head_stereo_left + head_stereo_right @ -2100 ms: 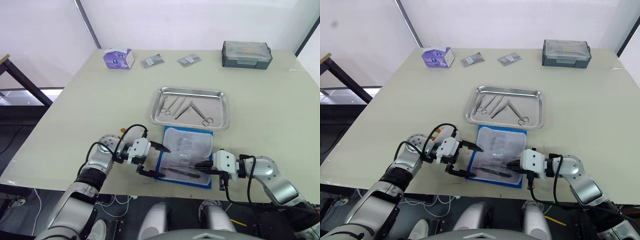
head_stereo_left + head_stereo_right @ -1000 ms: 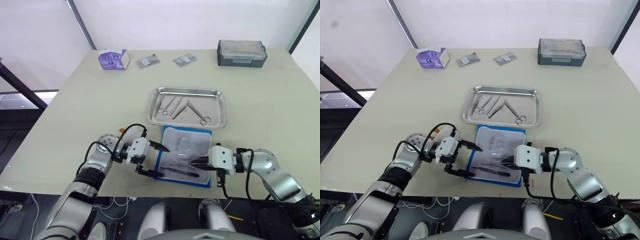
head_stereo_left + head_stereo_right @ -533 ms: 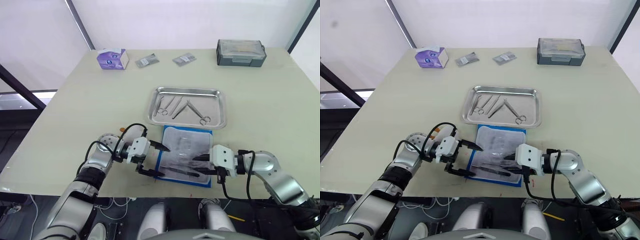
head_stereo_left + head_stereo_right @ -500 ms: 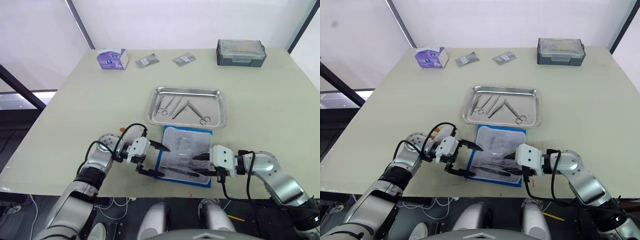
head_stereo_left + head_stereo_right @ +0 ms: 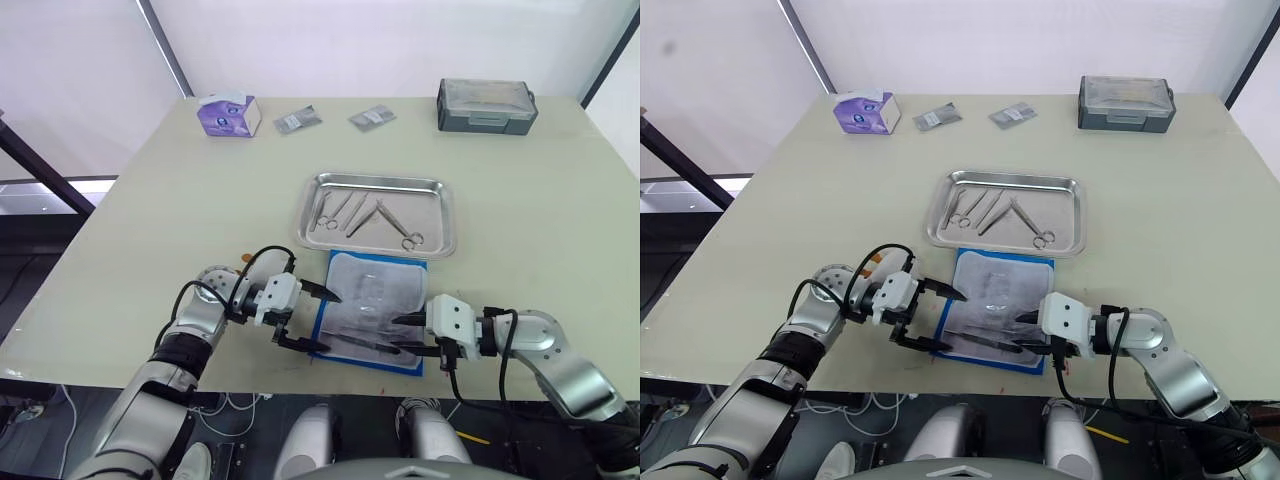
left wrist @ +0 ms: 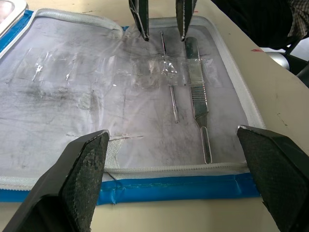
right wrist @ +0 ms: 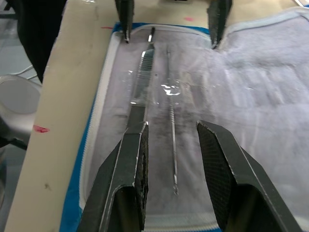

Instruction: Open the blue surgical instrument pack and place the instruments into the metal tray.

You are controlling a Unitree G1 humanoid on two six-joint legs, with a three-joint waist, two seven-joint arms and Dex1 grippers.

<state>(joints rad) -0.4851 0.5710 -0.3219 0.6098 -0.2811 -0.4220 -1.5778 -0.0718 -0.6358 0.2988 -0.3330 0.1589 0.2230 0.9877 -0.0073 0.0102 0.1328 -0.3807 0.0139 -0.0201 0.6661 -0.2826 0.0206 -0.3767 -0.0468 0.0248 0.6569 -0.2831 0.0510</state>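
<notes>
Along the near edge of the table (image 5: pixel 150 200), the left gripper (image 5: pixel 310 320) has not moved since a moment ago, its fingers spread wide at the left border of the blue surgical instrument pack (image 5: pixel 372 310), while the right gripper (image 5: pixel 405 335) has drawn back a little toward the pack's right side, fingers parted and empty. That pack lies unzipped and flat, pale lining up inside a bright-blue border, just in front of the metal tray (image 5: pixel 440 243). Two slim instruments (image 6: pixel 198 104) remain under clear film at its near end, others already lying in the tray.
</notes>
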